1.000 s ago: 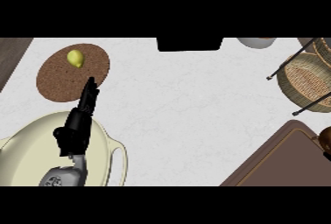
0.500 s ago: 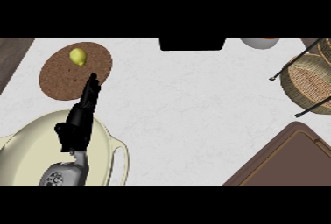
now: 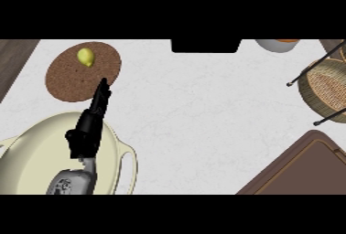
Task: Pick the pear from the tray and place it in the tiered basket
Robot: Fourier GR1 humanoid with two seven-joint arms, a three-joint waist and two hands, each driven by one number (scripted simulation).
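One pear on one cork tray; left hand fingers straight, empty; one basket.

I saw the pear on the round cork tray at upper left. My left hand lay over the cream pot, fingers straight, tips at the tray's lower right edge, apart from the pear. The tiered basket sat at the right edge, a brown board below it.
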